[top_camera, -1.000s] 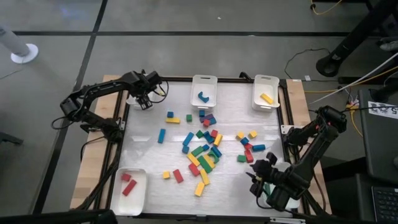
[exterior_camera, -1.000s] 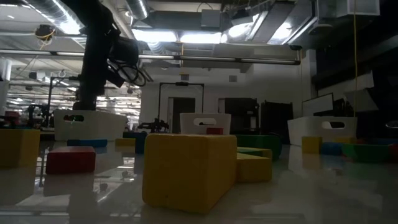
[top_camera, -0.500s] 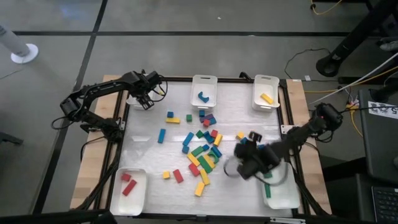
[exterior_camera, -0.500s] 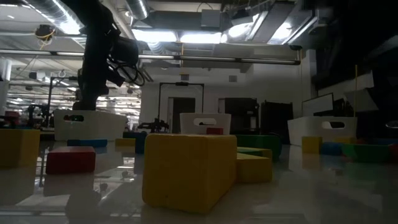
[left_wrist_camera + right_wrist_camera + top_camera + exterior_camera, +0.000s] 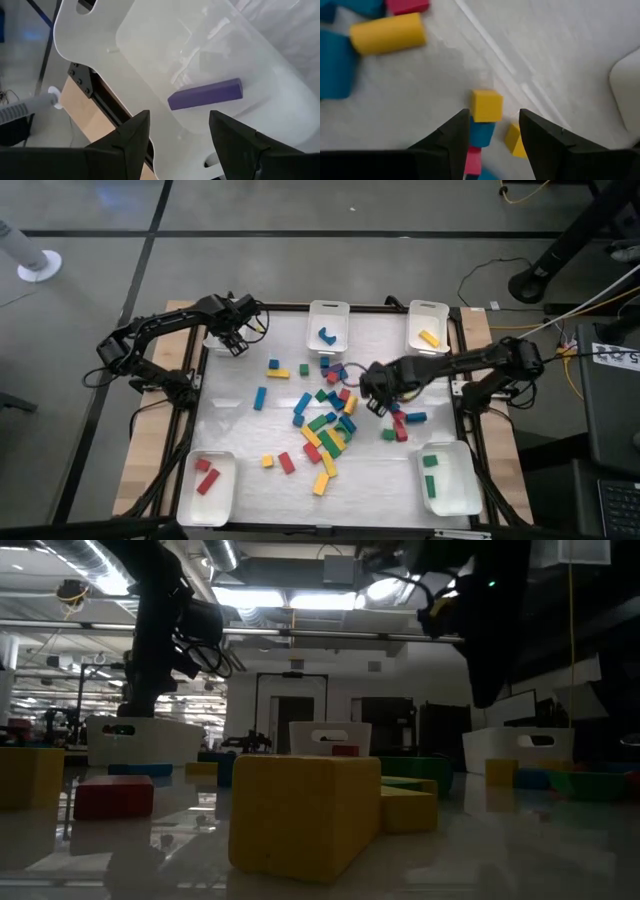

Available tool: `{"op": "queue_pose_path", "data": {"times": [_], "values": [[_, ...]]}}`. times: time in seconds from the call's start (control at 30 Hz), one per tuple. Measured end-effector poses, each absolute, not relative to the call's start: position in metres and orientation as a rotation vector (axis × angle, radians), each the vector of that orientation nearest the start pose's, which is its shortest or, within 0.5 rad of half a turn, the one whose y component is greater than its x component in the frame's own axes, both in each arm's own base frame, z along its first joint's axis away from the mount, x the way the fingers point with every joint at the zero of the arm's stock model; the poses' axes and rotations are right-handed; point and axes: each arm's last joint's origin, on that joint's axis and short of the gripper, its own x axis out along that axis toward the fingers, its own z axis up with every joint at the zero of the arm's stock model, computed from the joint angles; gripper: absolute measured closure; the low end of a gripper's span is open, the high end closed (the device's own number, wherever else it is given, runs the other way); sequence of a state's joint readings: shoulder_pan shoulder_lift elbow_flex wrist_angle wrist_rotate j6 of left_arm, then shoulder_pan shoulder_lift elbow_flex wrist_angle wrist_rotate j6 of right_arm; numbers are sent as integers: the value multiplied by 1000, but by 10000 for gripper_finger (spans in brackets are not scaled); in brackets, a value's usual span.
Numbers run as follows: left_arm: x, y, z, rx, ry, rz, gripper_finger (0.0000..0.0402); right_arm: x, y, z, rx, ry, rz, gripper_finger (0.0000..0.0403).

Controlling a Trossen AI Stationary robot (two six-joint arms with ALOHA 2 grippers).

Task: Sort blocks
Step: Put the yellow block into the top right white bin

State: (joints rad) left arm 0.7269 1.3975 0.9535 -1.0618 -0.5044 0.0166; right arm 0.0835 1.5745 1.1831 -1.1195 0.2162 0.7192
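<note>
Several red, blue, green and yellow blocks lie loose on the white table top, mid-table. My right gripper hangs open above the right part of this pile, pointing down. A yellow cube lies on the table below the gap between its fingers, clear of them. My left gripper hangs open over the far-left white tray. In that tray a purple bar lies flat on the floor, apart from the fingers.
White trays stand at the table's edges: far middle with a blue block, far right with a yellow one, near left with red ones, near right with green ones. A yellow cylinder lies near the right gripper.
My right gripper has swung from above the near-right tray toward the table's far edge and left, and now hangs over the right part of the pile. It has turned as it went. The blocks and trays have kept their places.
</note>
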Motion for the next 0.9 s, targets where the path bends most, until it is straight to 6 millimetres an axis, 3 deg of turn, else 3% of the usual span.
{"op": "queue_pose_path", "data": {"times": [0.27,0.67,0.9], "values": [[161,162,220,-168,1583,969,208,276,-4,233,410,1392,-621,230],[161,162,220,-174,1579,976,208,279,-2,233,452,1385,-572,230],[161,162,220,-172,1579,974,208,283,-2,222,446,1435,-594,182]]}}
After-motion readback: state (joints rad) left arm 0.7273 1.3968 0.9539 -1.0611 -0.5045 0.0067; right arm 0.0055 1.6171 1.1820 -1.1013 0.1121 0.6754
